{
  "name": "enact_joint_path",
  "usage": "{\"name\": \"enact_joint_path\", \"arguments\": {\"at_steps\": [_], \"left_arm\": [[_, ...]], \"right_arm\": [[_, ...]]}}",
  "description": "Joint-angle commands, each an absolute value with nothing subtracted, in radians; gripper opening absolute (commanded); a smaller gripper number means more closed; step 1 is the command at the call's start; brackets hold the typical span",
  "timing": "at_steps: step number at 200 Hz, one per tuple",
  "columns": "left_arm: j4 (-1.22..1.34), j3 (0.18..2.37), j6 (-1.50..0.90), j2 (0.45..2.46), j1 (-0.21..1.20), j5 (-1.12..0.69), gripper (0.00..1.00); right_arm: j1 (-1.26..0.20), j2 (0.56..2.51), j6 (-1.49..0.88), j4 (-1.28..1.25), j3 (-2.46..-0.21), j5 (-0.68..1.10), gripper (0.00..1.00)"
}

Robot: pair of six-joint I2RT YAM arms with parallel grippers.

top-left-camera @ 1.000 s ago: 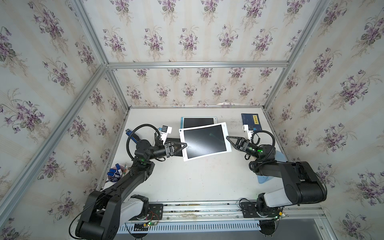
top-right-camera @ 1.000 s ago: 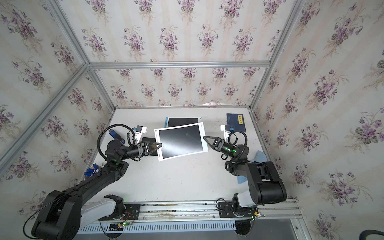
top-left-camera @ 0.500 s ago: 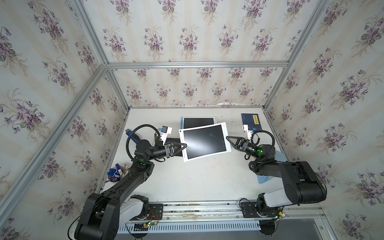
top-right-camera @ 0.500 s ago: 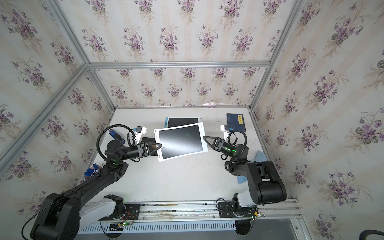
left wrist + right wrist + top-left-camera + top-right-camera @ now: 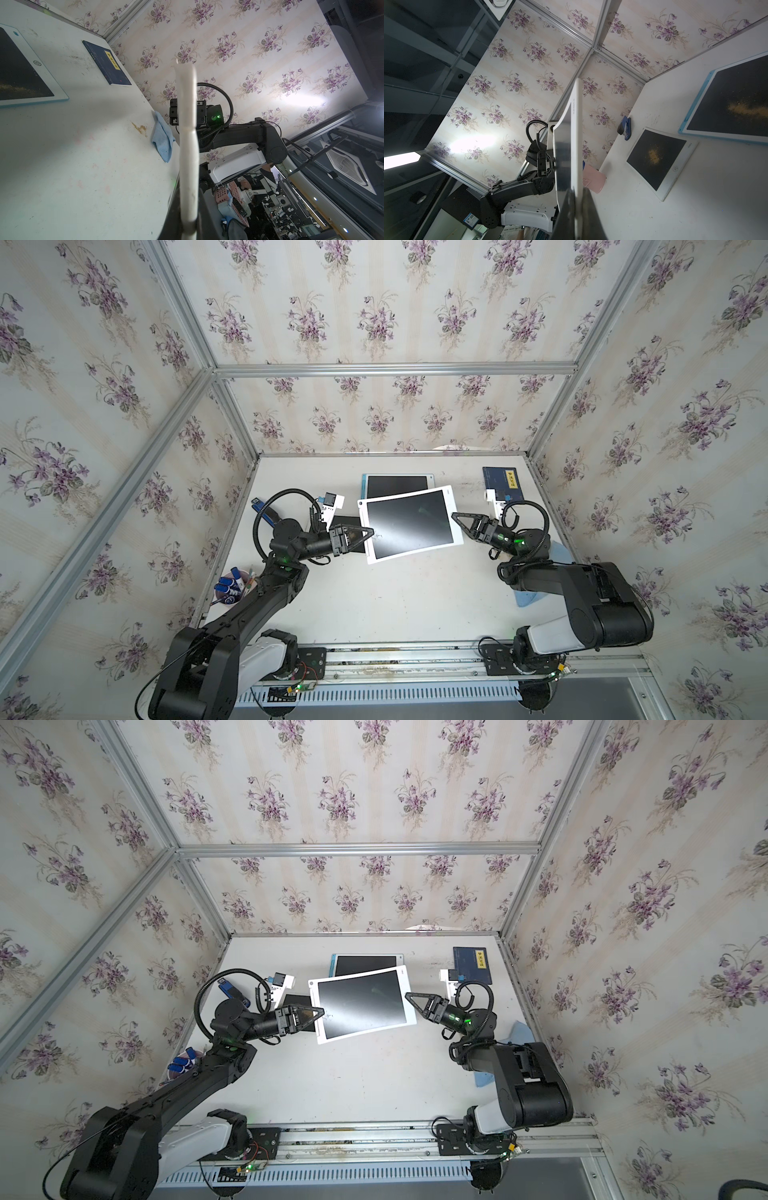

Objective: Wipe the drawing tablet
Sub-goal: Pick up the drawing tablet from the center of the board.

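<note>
- Drawing tablet (image 5: 409,526), white-framed: held clear above table (image 5: 374,605).
- Left gripper (image 5: 368,533), right gripper (image 5: 457,517): each clamped on an opposite tablet edge.
- Step, judged: lifted, wiping not begun; next, free one gripper for blue cloth (image 5: 162,137).
- Wrist views, not top views: yellow powder (image 5: 745,110) on blue-framed tablet (image 5: 699,124), lying on table.

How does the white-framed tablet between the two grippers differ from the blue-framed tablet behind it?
The white-framed tablet is held above the table by the left gripper and right gripper at opposite edges; the blue-framed tablet lies flat on it. The blue-framed tablet's screen carries yellowish powder; the white-framed tablet's shows no such patch. Both have dark screens.
</note>
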State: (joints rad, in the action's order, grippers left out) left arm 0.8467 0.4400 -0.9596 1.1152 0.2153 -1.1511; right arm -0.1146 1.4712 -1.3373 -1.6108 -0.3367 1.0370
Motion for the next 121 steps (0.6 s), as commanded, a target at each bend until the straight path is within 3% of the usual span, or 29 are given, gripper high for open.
{"name": "enact_joint_path", "arguments": {"at_steps": [1, 16, 33, 43, 56, 121], "left_arm": [[0.89, 0.447, -0.921, 1.11, 0.219, -1.182, 0.04], [0.866, 0.451, -0.91, 1.109, 0.218, -1.176, 0.34], [0.859, 0.451, -0.904, 1.107, 0.218, -1.172, 0.4], [0.86, 0.451, -0.904, 1.108, 0.219, -1.173, 0.3], [0.868, 0.452, -0.905, 1.11, 0.219, -1.177, 0.0], [0.865, 0.448, -0.907, 1.098, 0.219, -1.178, 0.0]], "right_arm": [[-0.118, 1.459, -1.343, -1.819, -0.335, 1.059, 0.0], [-0.118, 1.447, -1.345, -1.821, -0.334, 1.061, 0.0], [-0.117, 1.443, -1.357, -1.817, -0.338, 1.07, 0.0], [-0.117, 1.444, -1.365, -1.818, -0.339, 1.072, 0.0], [-0.118, 1.445, -1.368, -1.819, -0.341, 1.072, 0.05], [-0.117, 1.442, -1.379, -1.819, -0.353, 1.071, 0.12]]}}
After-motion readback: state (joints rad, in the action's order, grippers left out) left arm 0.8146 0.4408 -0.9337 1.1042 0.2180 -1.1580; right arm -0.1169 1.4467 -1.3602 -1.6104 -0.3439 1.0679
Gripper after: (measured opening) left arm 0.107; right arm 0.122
